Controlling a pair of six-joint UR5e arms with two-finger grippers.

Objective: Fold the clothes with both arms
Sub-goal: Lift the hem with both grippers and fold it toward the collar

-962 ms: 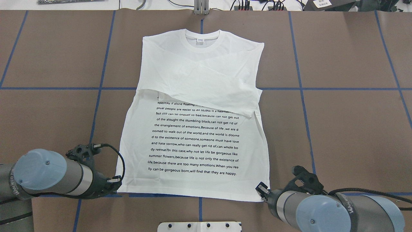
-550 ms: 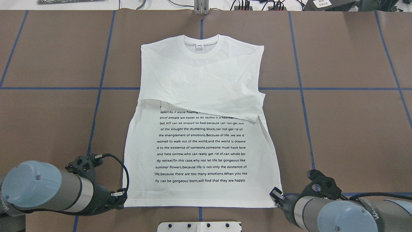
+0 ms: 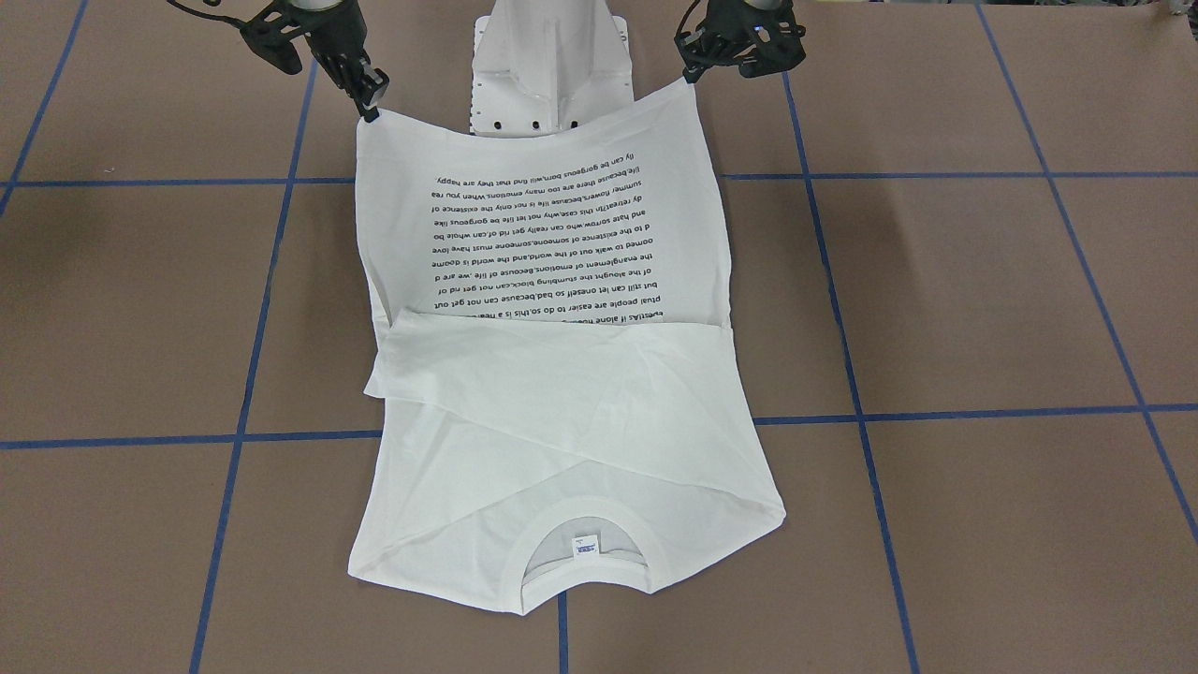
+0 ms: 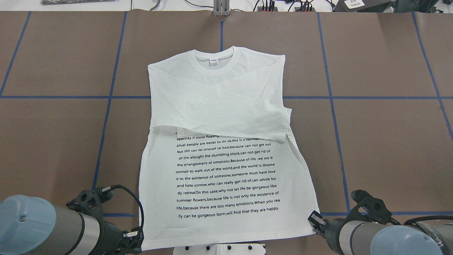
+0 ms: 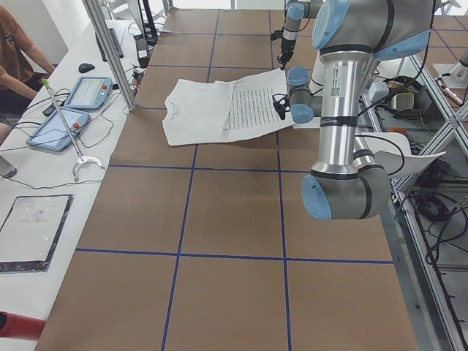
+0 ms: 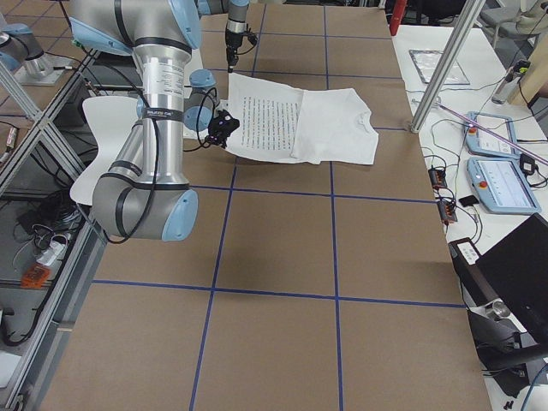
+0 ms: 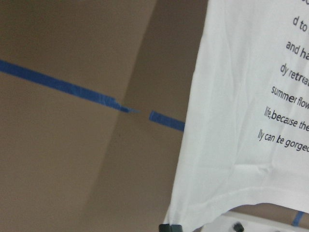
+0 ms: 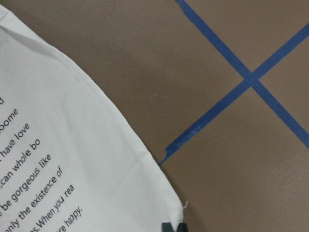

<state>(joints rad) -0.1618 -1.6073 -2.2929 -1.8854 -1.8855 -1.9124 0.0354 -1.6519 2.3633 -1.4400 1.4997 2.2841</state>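
Observation:
The white T-shirt [image 4: 219, 106] lies face up on the brown table with its collar [image 4: 214, 60] at the far end and both sleeves folded across the chest above the black text block [image 4: 226, 173]. My left gripper [image 4: 136, 241] is shut on the near left hem corner. My right gripper [image 4: 313, 221] is shut on the near right hem corner. In the front-facing view the hem hangs stretched between the left gripper [image 3: 693, 80] and the right gripper [image 3: 368, 108], raised over the pedestal. Each wrist view shows the shirt [image 7: 241, 121] [image 8: 58, 159] running down to the fingertips at the bottom edge.
The white pedestal base [image 4: 219, 249] sits right under the held hem. Blue tape lines [image 4: 106, 117] grid the brown table. Cables and plugs [image 4: 269, 5] line the far edge. Tablets [image 5: 73, 110] and a seated person [image 5: 14, 51] are beside the table.
Both grippers have drawn back toward the robot with the hem corners. The whole shirt has slid nearer, its collar moving away from the far edge and its hem now over the pedestal.

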